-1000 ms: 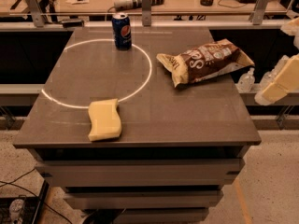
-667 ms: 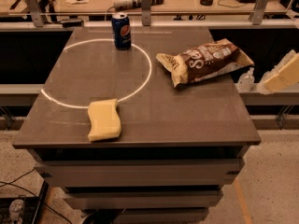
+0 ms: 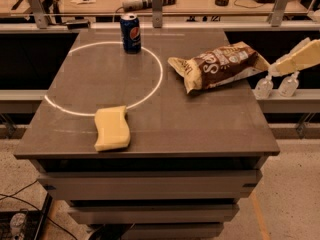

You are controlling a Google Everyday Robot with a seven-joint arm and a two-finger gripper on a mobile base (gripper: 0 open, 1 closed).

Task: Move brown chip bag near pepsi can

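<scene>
Hand [image 3: 286, 64] off right edge of table [image 3: 210, 129]

End effector [image 3: 292, 61] low at far right.

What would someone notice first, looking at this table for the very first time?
The crinkled brown chip bag lies on the right part of the dark table, apart from the pepsi can, which stands upright near the far edge on a white circle. A pale yellow sponge lies near the front edge. The gripper hangs open off the table's right side, beside the bag, holding nothing.
</scene>
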